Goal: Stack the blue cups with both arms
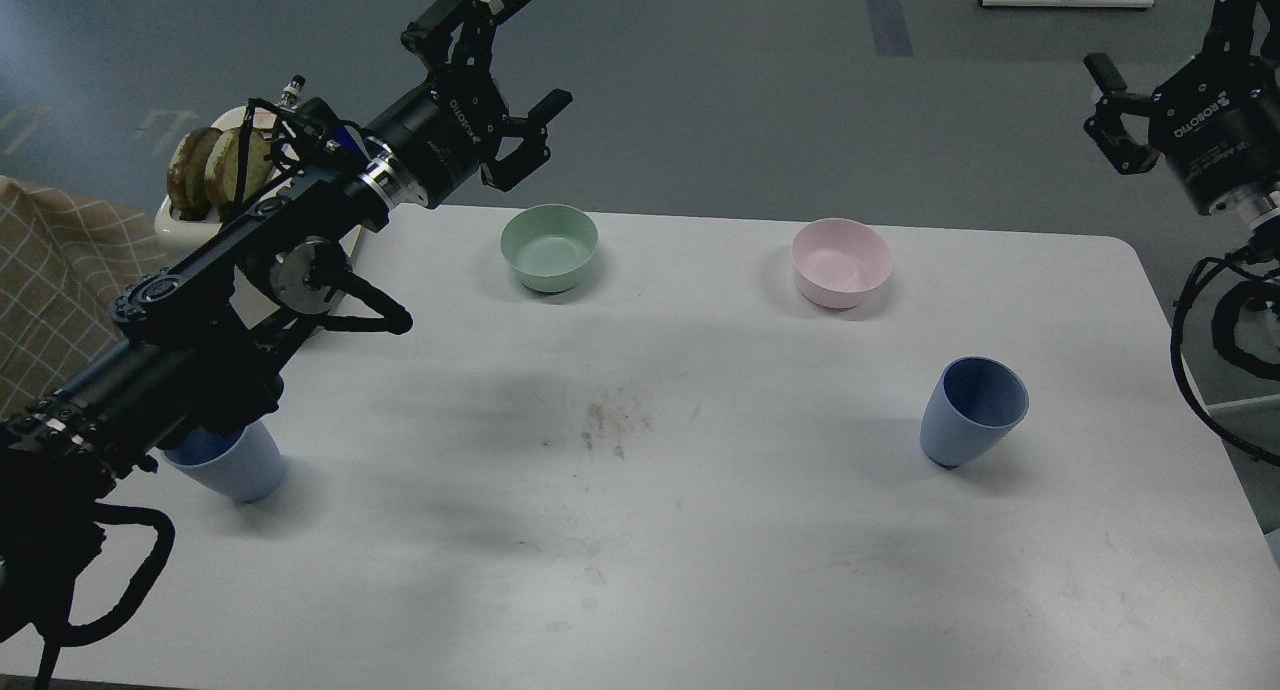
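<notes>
Two light-blue cups stand upright on the white table point(700, 570). One blue cup point(238, 467) is at the near left, its rim partly hidden under my left forearm. The other blue cup point(972, 411) is at the right. My left gripper point(535, 50) is open and empty. It is held high beyond the table's far edge, above and left of the green bowl and far from both cups. My right gripper point(1155, 20) is open and empty, high at the top right, off the table's right side. One of its fingers is cut by the frame's top edge.
A green bowl point(549, 247) and a pink bowl point(841, 261) stand along the far edge. A white tray with brown lumps point(210, 165) sits at the far left corner behind my left arm. A checked cloth point(50, 270) lies at the left. A dirty smudge point(610, 420) marks the table's middle.
</notes>
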Controlling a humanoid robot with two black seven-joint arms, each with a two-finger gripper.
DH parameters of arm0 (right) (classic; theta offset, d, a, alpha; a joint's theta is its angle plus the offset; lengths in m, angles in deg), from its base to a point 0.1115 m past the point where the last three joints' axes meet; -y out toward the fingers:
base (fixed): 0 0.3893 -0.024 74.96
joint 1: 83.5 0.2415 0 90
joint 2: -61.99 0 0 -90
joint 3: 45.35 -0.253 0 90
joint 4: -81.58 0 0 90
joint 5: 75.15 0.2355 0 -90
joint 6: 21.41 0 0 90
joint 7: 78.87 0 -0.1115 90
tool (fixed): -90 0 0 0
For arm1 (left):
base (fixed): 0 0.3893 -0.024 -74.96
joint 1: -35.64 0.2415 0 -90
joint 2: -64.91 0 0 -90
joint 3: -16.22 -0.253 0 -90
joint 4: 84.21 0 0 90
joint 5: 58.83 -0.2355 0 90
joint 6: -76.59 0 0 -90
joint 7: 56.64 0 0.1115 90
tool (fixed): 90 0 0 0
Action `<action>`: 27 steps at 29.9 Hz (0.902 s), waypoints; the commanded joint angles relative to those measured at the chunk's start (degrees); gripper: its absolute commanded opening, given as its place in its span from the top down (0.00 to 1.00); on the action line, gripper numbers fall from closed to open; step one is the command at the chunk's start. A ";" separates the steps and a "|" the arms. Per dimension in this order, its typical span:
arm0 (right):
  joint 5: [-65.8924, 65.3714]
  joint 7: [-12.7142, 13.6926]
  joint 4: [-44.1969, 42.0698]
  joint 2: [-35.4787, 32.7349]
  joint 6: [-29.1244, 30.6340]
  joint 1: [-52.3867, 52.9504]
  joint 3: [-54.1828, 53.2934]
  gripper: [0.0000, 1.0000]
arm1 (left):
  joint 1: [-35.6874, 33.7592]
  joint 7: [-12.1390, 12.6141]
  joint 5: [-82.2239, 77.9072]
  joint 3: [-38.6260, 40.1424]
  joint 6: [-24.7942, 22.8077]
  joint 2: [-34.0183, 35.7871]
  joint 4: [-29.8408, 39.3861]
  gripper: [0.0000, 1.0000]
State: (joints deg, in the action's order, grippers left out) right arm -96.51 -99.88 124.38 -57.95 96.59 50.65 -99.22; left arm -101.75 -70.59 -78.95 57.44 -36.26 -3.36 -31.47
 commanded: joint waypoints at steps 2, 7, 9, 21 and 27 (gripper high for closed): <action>0.87 0.35 -0.09 -0.04 0.00 -0.02 0.00 0.00 | 0.01 -0.02 0.00 0.00 -0.09 0.07 0.00 0.02; 1.40 0.35 0.00 0.05 0.00 -0.29 0.00 0.00 | 0.01 -0.02 -0.09 0.00 -0.09 -0.02 0.00 0.02; 1.40 0.35 0.08 0.05 0.00 -0.38 0.00 0.00 | 0.01 -0.02 -0.18 -0.09 -0.09 -0.02 0.00 0.02; 1.40 0.09 0.26 0.05 0.00 -0.90 -0.09 0.01 | 0.36 -0.03 -1.67 -0.09 -0.09 0.51 1.32 0.02; 1.40 0.00 0.26 -0.04 0.00 -0.90 -0.09 0.03 | 0.36 -0.02 -1.67 -0.09 -0.09 0.60 1.32 0.02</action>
State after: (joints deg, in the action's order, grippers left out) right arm -95.10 -99.86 124.64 -57.91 96.59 49.75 -99.32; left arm -101.40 -70.65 -80.62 57.35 -36.32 -2.78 -30.16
